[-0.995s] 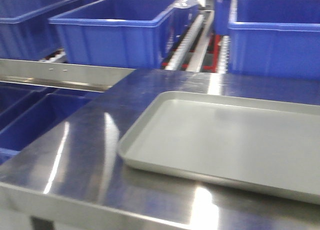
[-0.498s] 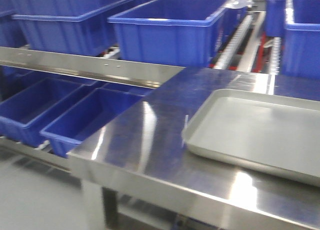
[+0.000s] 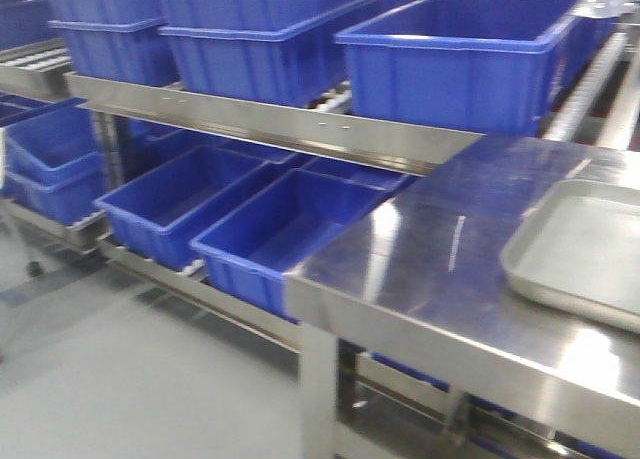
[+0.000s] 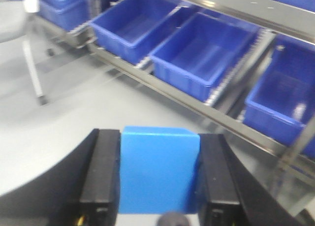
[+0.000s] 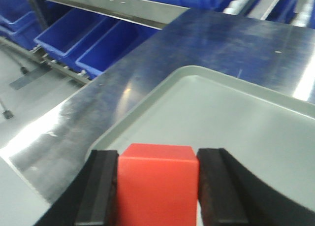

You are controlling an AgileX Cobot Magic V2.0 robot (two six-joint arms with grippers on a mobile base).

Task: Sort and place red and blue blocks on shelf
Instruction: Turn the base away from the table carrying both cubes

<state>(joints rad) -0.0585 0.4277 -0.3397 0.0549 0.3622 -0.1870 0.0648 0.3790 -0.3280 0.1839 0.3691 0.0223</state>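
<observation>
In the left wrist view my left gripper (image 4: 158, 174) is shut on the blue block (image 4: 158, 168), held above the grey floor in front of the lower shelf (image 4: 197, 108) level. In the right wrist view my right gripper (image 5: 157, 184) is shut on the red block (image 5: 157, 184), hanging over the near left corner of the grey tray (image 5: 236, 113). The shelf (image 3: 300, 129) shows in the front view as a steel rail with screws across the upper left. Neither gripper appears in the front view.
Large blue bins (image 3: 460, 59) stand on the upper shelf level and more blue bins (image 3: 270, 229) on the lower one. A steel table (image 3: 420, 259) carries the grey tray (image 3: 580, 249) at right. Grey floor (image 3: 130, 379) lies at lower left.
The front view has swung left: the tray and table slid to the right edge, and the lower bins, shelf rail and floor have come into view.
</observation>
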